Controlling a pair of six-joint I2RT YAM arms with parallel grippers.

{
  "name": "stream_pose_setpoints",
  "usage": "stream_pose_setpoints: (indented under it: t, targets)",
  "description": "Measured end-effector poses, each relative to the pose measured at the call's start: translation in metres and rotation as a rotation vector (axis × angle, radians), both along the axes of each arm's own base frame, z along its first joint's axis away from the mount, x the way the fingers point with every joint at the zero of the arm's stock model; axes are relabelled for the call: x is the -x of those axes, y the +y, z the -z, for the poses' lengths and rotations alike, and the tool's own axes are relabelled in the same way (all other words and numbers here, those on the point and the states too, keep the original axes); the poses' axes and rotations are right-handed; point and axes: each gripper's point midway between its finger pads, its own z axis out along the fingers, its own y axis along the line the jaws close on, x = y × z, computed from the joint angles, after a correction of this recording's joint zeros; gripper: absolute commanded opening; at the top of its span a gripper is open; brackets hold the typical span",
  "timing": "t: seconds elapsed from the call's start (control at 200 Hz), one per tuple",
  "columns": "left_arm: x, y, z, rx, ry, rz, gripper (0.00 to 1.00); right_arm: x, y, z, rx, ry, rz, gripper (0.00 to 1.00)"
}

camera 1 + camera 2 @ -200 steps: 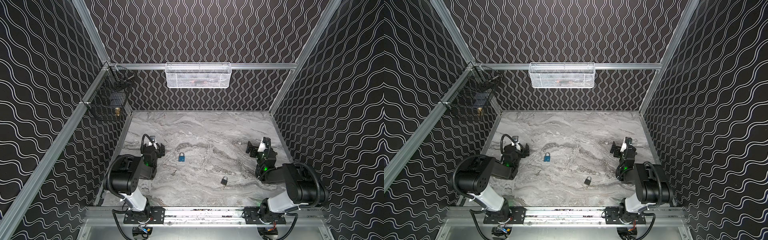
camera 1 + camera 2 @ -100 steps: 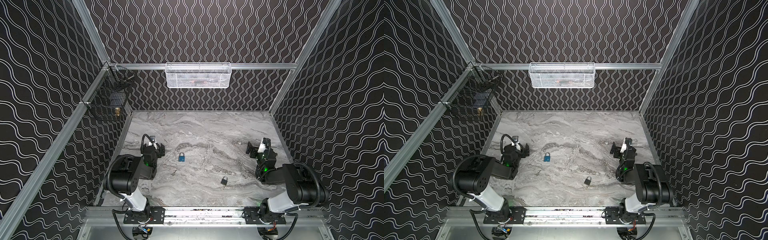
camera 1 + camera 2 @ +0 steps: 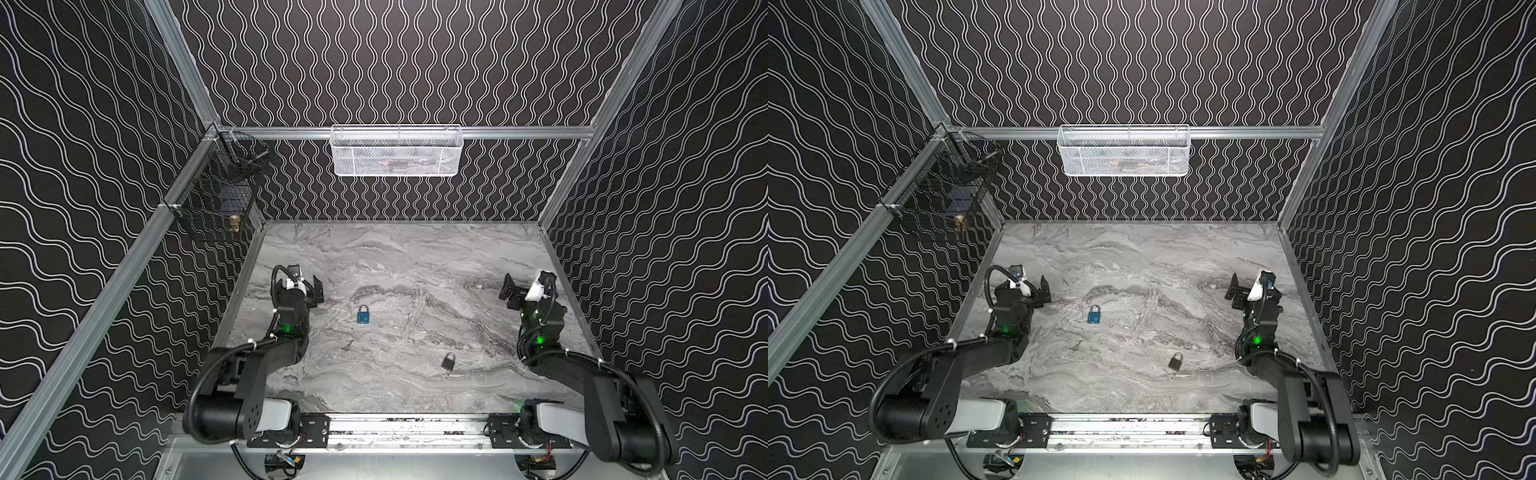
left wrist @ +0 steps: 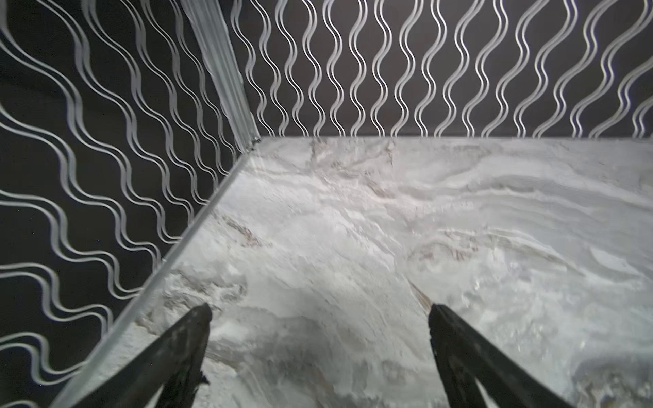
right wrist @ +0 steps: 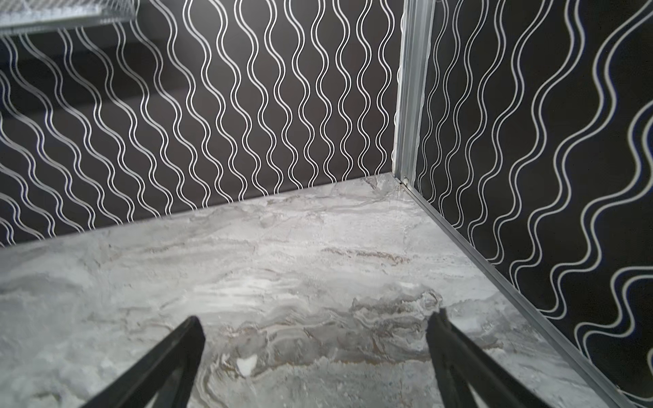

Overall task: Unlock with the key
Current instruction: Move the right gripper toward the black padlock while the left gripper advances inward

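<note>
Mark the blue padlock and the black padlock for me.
blue padlock [image 3: 364, 318], in a top view, on its blue body.
black padlock [image 3: 447, 364], in a top view, on its dark body.

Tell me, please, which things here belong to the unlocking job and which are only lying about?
For the job: blue padlock; dark padlock; small piece beside it, perhaps the key.
Lying about: white mesh basket; black wire basket on the side rail.
</note>
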Motion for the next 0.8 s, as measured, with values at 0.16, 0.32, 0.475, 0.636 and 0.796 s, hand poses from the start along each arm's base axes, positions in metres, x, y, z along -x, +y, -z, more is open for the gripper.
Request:
stream_pose_setpoints:
  t: [0.16,0.32,0.475,0.636,0.796]
  targets:
    - [0.013,0.016,-0.019,0.076,0.031,-0.112,0.99,-0.014,0.000,-0.019,-0.092,0.061,0.010,0.99]
    - [0.024,0.016,-0.032,0.208,0.048,-0.152,0.99,-0.015,0.001,-0.010,-0.234,0.188,0.036,0.99]
    - [0.038,0.013,-0.014,0.335,0.104,-0.177,0.99,-0.005,0.003,0.014,-0.364,0.300,0.069,0.99]
    - [0.044,0.000,-0.019,0.442,0.122,-0.130,0.99,0.011,0.004,0.022,-0.445,0.339,0.096,0.99]
    - [0.046,-0.020,-0.028,0.524,0.139,-0.032,0.99,0.016,0.017,0.026,-0.474,0.406,0.045,0.99]
